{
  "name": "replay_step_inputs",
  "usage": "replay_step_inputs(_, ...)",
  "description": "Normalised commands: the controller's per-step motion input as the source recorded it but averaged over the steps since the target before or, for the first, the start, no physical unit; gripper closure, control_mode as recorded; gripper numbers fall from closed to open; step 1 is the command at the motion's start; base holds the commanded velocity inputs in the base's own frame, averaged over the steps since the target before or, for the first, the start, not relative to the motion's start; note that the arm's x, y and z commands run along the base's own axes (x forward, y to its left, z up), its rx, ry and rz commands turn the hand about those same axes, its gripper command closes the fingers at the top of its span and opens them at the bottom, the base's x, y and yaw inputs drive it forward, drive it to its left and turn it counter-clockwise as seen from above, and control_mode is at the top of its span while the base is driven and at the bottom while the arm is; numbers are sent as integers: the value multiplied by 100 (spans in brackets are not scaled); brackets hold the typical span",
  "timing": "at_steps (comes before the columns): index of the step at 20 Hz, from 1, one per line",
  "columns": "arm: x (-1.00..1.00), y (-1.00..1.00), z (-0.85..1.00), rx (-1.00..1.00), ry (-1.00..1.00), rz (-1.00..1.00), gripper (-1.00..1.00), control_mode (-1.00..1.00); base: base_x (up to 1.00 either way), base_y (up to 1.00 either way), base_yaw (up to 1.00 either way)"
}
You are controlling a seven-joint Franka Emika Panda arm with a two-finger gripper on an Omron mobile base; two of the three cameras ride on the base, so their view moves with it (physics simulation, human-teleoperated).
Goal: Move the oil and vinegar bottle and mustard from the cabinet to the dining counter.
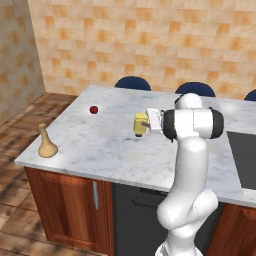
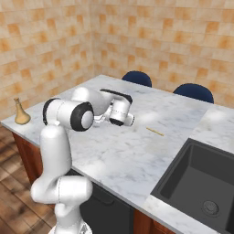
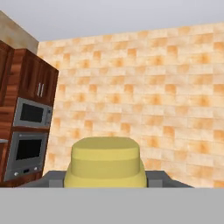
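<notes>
Marble-topped and veined grey, the dining counter [image 1: 100,150] is the worktop your arm reaches over, with the pincer [image 1: 143,123] clamped on the mustard [image 1: 139,124], carried just above the slab.

Far to the pincer's left, near the worktop's corner, the oil and vinegar bottle [image 1: 46,143] stands upright on its wide base, so that half of the job looks done. Between it and the pincer, further back, a small red ball [image 1: 93,109] rests on the marble, well apart from both. In the hand view the yellow mustard [image 3: 105,162] sits squarely between the finger pads [image 3: 54,179], a tiled wall beyond it.

Your risks, as a judgement from here: the container is held above the marble, so if you part the fingers at this height it may drop, roll on the smooth slab and head for an edge or the red ball. Lowering too fast could press it into the marble and twist it in the grip.

To the pincer's right lie a thin stick-like object [image 2: 155,131] on the marble and, further right, the dark sink [image 2: 196,178]; a swing that way could send the mustard into the basin.
</notes>
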Motion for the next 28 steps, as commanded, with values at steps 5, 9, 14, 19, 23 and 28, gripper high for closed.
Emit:
replay_step_inputs(5, 42, 0, -26, 0, 0, 7, 100, -100, 0, 0, 0)
replay_step_inputs(9, 44, 0, -31, 0, 0, 4, 100, -100, 0, 0, 0)
replay_step_inputs(14, 40, 1, -39, 0, 0, 2, 100, -100, 0, 0, 0)
replay_step_inputs(19, 31, 14, -38, 0, 0, 0, 100, -100, 0, 0, 0)
replay_step_inputs(23, 16, 18, -37, 0, 0, 0, 100, -100, 0, 0, 0)
replay_step_inputs(28, 8, 22, -31, -1, 0, 0, 100, -100, 0, 0, 0)
